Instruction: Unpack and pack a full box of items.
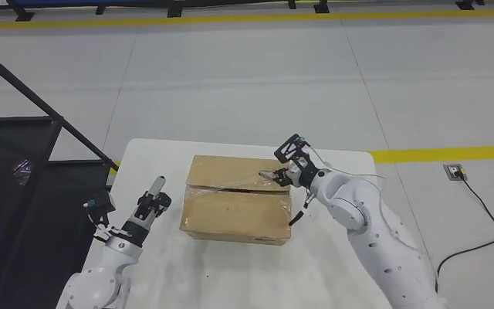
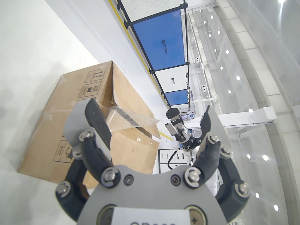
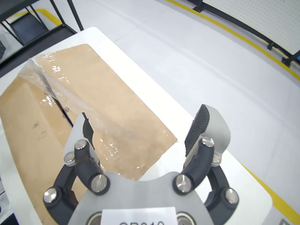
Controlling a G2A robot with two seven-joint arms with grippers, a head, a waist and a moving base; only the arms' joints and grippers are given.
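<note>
Cardboard box (image 1: 235,208) (image 2: 54,118) (image 3: 98,90) sits on the white desk (image 1: 231,274) (image 3: 140,87), roughly central, long side across the robot's front, resting on its base. Both top flaps are folded down but not sealed flush: a dark gap runs along the centre seam, and in the left wrist view the flap edge at the near end stands slightly raised. Clear tape (image 1: 231,191) (image 2: 131,115) (image 3: 70,99) lies along that seam, wrinkled and glossy, with a loose torn end lifting clear of the cardboard at the box's left end. Left gripper (image 1: 158,193) (image 2: 150,108) is on the left side of the desk, near the box's left end but apart from it, fingers pointing away from the robot, jaws spread wide and holding nothing. Right gripper (image 1: 276,174) (image 2: 178,127) (image 3: 143,113) is at the box's far right corner, jaws likewise spread wide and holding nothing; one finger is over the taped top by the seam, the other past the box's right end over bare desk. Contact between that finger and the tape cannot be determined. A black metal rack (image 1: 31,170) stands on the floor to the desk's left. A yellow floor line (image 1: 432,154) runs beyond the desk's right side.
</note>
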